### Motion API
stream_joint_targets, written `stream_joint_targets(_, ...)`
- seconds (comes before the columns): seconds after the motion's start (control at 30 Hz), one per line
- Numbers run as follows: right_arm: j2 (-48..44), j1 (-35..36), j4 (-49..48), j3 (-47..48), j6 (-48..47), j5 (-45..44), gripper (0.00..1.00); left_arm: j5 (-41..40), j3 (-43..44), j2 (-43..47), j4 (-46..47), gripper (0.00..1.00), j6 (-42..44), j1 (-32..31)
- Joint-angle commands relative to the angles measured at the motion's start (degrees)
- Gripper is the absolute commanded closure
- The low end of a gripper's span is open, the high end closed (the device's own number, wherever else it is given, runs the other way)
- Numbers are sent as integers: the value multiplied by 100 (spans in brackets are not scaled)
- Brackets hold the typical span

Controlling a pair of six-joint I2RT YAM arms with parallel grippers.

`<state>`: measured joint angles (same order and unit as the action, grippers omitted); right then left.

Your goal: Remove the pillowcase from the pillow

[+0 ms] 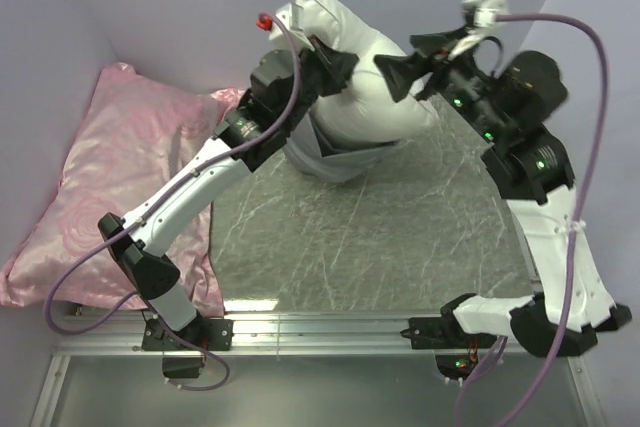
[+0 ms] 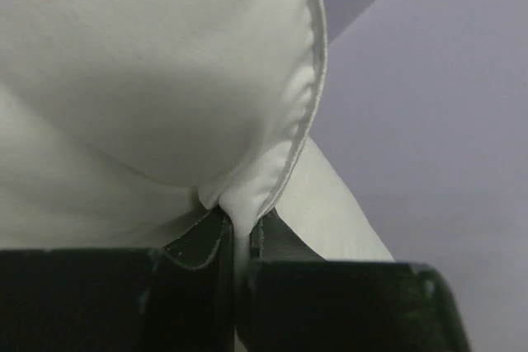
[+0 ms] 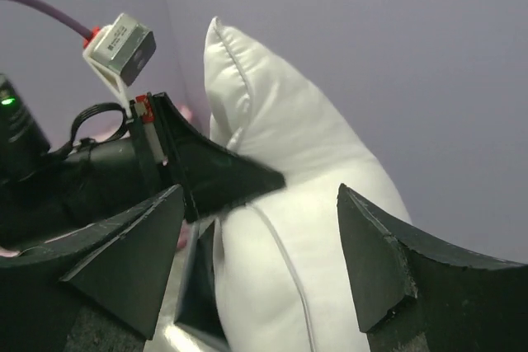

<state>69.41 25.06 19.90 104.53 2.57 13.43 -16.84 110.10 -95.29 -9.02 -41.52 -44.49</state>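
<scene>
The white pillow (image 1: pixel 375 67) is held up off the table at the back, one corner pointing up. My left gripper (image 1: pixel 340 67) is shut on a fold of its seamed edge; in the left wrist view the white pillow (image 2: pixel 148 63) fabric is pinched between the jaws of that gripper (image 2: pixel 239 232). A grey open bin stands around the pillow's lower end and touches the table. My right gripper (image 1: pixel 408 62) stands open just right of the pillow. In the right wrist view the gripper (image 3: pixel 260 237) spans the pillow (image 3: pixel 322 195) without closing on it.
A pink rose-patterned satin pillow (image 1: pixel 110 177) lies at the left, against the purple wall. The marbled grey tabletop (image 1: pixel 400 237) stretches in front of the lifted pillow. The purple walls stand close behind and to the right. The left gripper (image 3: pixel 214 175) shows in the right wrist view.
</scene>
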Motion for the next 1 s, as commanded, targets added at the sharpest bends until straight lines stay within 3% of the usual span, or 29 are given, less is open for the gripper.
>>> stream_joint_targets(0.0,476,341,1136,559,-792,-631,19,242,-463,89,-49,99,-93,-148)
stream_joint_targets(0.13,627,639,1639,219,-1143,-1017,18,269,-578,186,-30,99,-129,-183)
stream_joint_targets(0.33,-313,746,1183,-1283,-1083,-1273,15,400,-139,54,-136,99,-111,-183)
stream_joint_targets(0.7,-24,904,1700,-1119,-1162,-1669,14,515,266,-104,-110,100,-129,-385)
stream_joint_targets(0.97,302,1045,1447,-1330,-916,-1791,16,524,424,-8,-13,99,-111,-534)
